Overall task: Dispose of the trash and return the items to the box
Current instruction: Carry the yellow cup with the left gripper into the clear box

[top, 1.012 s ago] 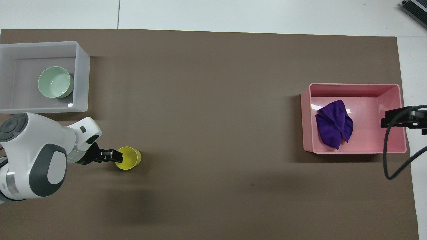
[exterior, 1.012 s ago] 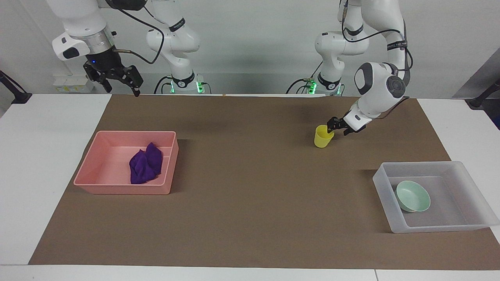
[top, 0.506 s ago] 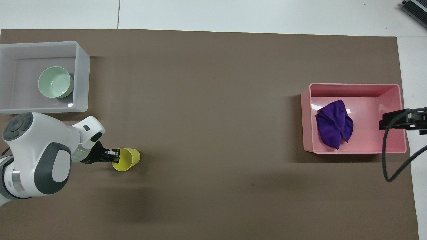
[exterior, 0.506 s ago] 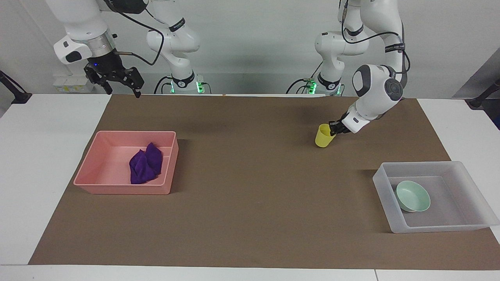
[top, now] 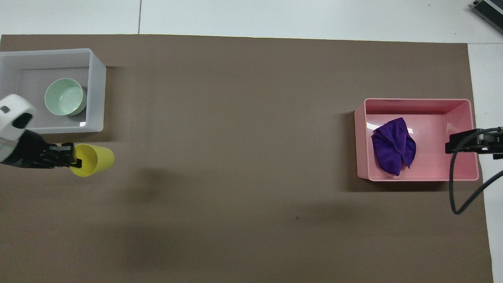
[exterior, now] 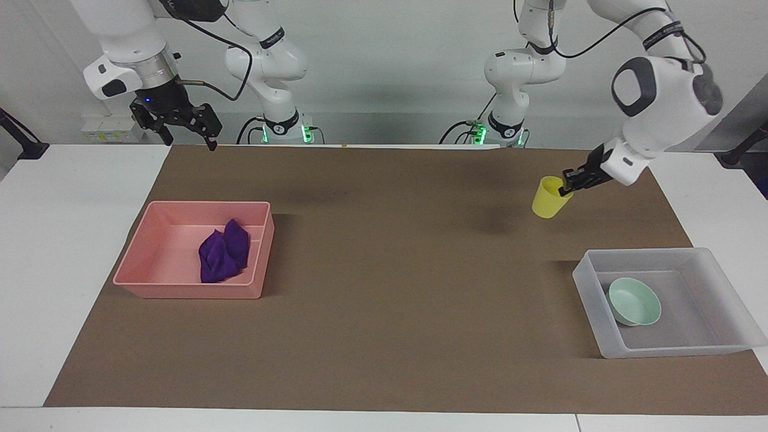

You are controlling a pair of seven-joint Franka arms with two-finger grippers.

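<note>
My left gripper (exterior: 564,188) (top: 74,158) is shut on the rim of the yellow cup (exterior: 550,200) (top: 93,159) and holds it tilted in the air over the brown mat, beside the translucent box (exterior: 714,257) (top: 96,82). The mint-green bowl (exterior: 634,302) (top: 65,96) lies in the box. The purple cloth wad (exterior: 224,251) (top: 393,146) lies in the pink tray (exterior: 186,290) (top: 416,103). My right gripper (exterior: 182,123) (top: 459,142) waits raised over the tray's edge at the right arm's end of the table.
A brown mat (exterior: 384,288) (top: 235,137) covers most of the white table (exterior: 72,240). The right arm's black cable (top: 458,188) hangs over the mat's edge beside the tray.
My left gripper has lifted the yellow cup off the mat and carried it toward the box at the left arm's end. The right arm has barely moved.
</note>
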